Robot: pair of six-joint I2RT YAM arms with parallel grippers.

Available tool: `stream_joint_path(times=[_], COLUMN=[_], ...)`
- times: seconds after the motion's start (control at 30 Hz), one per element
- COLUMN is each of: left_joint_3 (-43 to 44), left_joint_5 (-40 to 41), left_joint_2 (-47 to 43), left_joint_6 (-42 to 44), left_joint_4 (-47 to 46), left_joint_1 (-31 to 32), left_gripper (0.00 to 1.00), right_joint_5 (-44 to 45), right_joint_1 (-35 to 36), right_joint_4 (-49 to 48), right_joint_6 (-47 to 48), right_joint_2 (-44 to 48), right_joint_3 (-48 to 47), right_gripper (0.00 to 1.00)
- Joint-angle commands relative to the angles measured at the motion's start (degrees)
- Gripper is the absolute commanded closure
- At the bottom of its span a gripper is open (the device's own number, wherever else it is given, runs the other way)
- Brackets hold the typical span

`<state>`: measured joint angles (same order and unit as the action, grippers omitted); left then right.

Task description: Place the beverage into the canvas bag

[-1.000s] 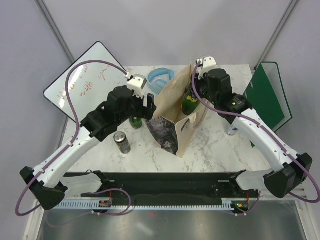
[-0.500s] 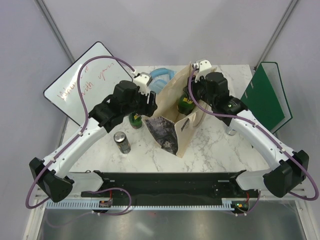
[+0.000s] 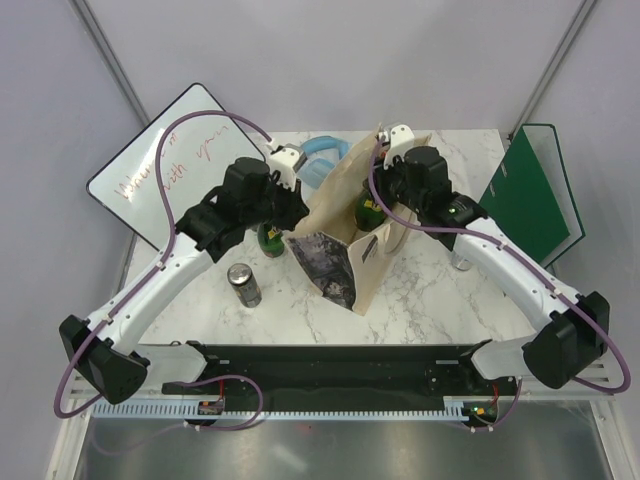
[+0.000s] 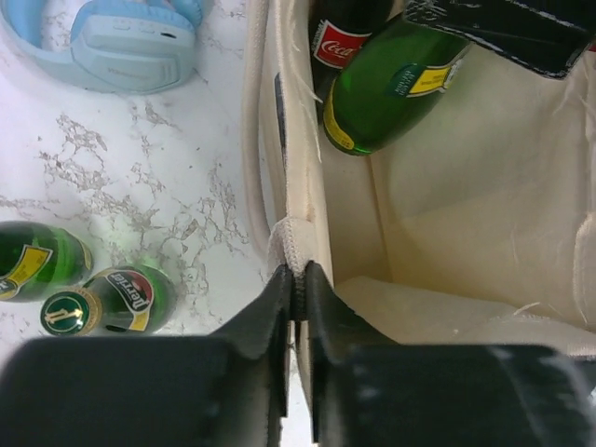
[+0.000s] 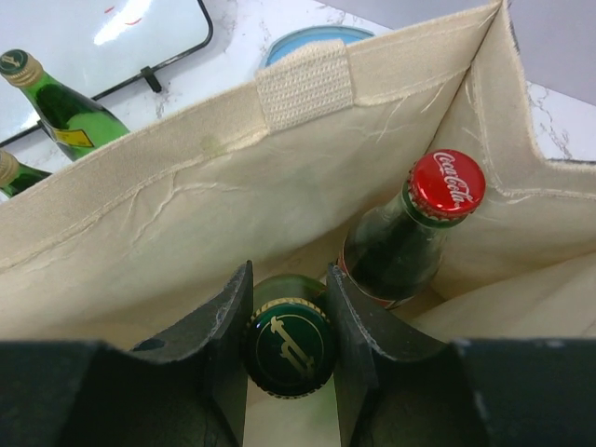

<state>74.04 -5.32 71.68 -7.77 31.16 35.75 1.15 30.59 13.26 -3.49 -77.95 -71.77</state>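
Canvas bag (image 3: 350, 180) rim in left gripper (image 4: 296, 279) — right gripper (image 5: 289, 281) holds bottle (image 5: 287, 346) inside.

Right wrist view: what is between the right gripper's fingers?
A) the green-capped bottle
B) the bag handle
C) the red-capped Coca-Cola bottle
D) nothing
A: the right gripper clamps the green-capped bottle at its cap inside the canvas bag; the red-capped Coca-Cola bottle stands free beside it.
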Motion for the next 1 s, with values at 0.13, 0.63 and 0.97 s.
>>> stream_joint_path(times=[0.13,0.63,0.97], left_joint_3=[5.32,7.70,4.18], left_joint_5=[-4.52,-7.95,-7.25], left_joint_2=[1.09,1.97,0.22], left_joint_6=[1.35,0.30,0.21], left_joint_4=[-1.89,-2.33,-3.65], left_joint_1=[-0.33,-0.24,-0.24], left_gripper=[0.98,0.98,0.98], right_joint_5=[-2.71,-4.84,-4.66], right_joint_1=[0.17,0.17,0.17], right_joint_4=[-17.91,-20.99,-19.58], right_joint_6=[4.35,8.58,10.78], right_joint_2=[1.84,-5.01,-6.25], right_joint_3=[4.44,3.39,6.29], right_gripper=[1.00,1.00,0.93])
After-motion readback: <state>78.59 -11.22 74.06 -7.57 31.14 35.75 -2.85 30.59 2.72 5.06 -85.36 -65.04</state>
